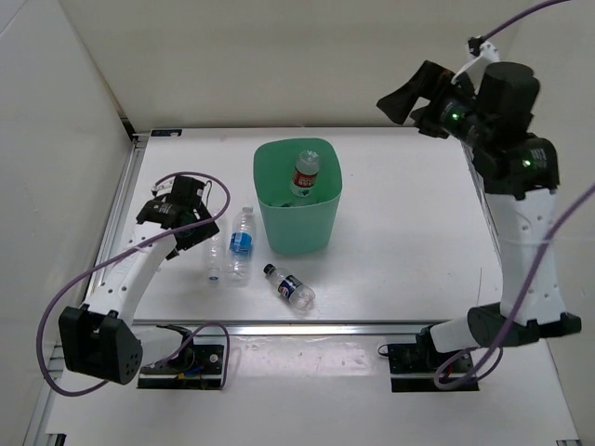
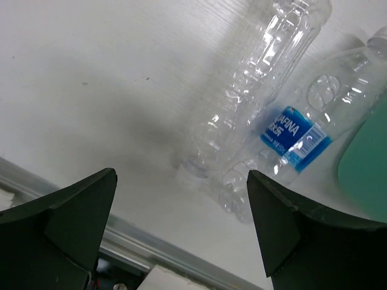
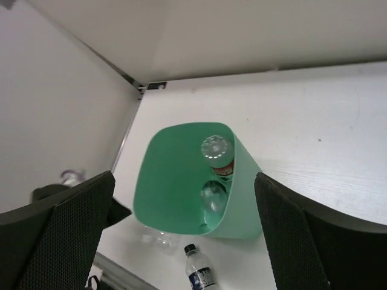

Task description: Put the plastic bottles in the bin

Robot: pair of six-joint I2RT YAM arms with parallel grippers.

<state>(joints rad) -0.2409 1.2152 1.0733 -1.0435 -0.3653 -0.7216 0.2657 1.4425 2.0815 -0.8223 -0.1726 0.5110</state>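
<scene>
Dark fingers of the left gripper (image 2: pixel 181 176) fill the bottom corners of the left wrist view, spread wide with nothing between them but air. They hang over the cap end of an unlabelled bottle (image 2: pixel 254 78), which lies on its side on the table (image 1: pixel 409 232). A blue-label bottle (image 2: pixel 302 136) lies right beside it on the right, seemingly touching. Further right and nearer, a dark-label bottle (image 1: pixel 291 288) with a black cap lies alone, just in front of the bin (image 1: pixel 297 209). The bin stands upright mid-table and holds a red-label bottle (image 1: pixel 306 174) and a second clear bottle (image 3: pixel 213 196) below it, so three of the five remain outside. The right gripper (image 3: pixel 184 181) is raised high at the far right, its jaws apart and empty, looking down into the bin.

The tight pairing is the main risk. A finger coming down on the right could land on the blue-label bottle, or wedge between the two and roll both. Gripping at the cap end would probably leave the thin body hanging tilted and liable to slip. A swinging bottle carried low could also knock the bin's rim and shove it.
</scene>
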